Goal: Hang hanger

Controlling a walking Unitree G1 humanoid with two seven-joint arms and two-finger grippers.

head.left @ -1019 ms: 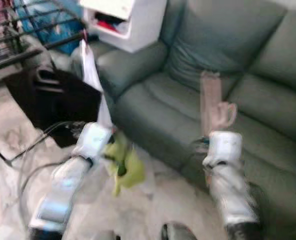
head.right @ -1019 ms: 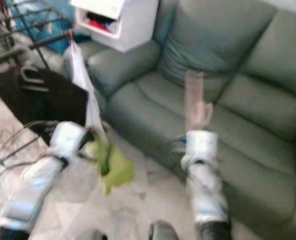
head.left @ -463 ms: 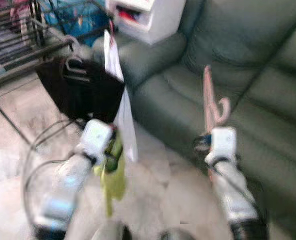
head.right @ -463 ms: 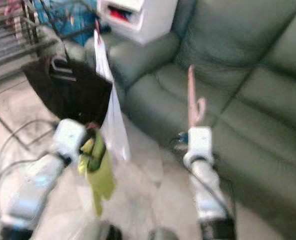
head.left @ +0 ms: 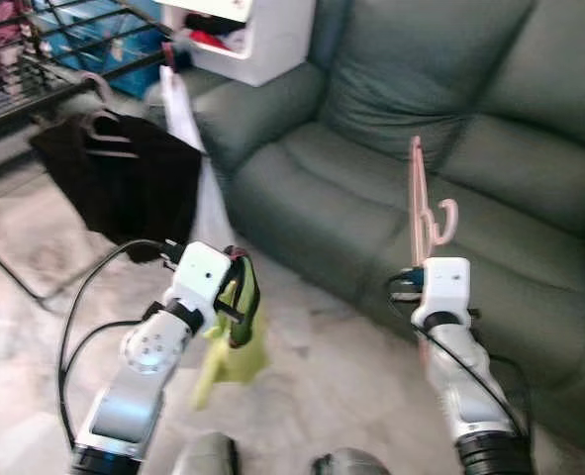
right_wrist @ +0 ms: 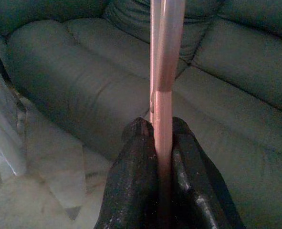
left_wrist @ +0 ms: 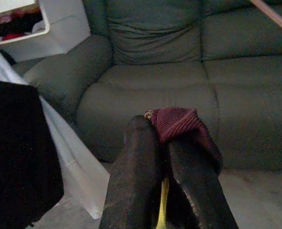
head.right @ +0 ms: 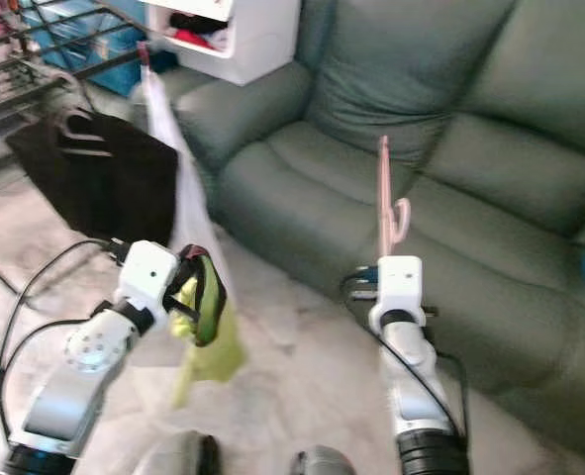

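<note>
Right gripper [right_wrist: 162,143] pinches the pink hanger [head.left: 418,198] by its lower bar, fingers [right_wrist: 131,181] pressed on both sides of it; hanger stands upright above the right wrist, hook [head.left: 446,220] curling toward 3 o'clock, in front of the green sofa [head.left: 391,109] seat; right arm at about 4 o'clock in the head view.

Left gripper [left_wrist: 162,143] is pressed together on a dark red and yellow-green cloth [head.left: 231,341]; red knit part bunches over the fingertips in the left wrist view, yellow-green part hangs down below the gripper over the marble floor [head.left: 312,396]; left arm at about 8 o'clock in the head view.

Sofa fills 12 to 3 o'clock; white shelf unit [head.left: 247,35] with red items inside sits at 11 o'clock behind the sofa arm; metal drying rack [head.left: 45,64] at 10 o'clock, with a black garment [head.left: 124,183] hanging from it on a hanger and a white garment [head.left: 185,129] hanging just beside it, near the sofa arm; black cable [head.left: 79,317] loops beside the left arm.
</note>
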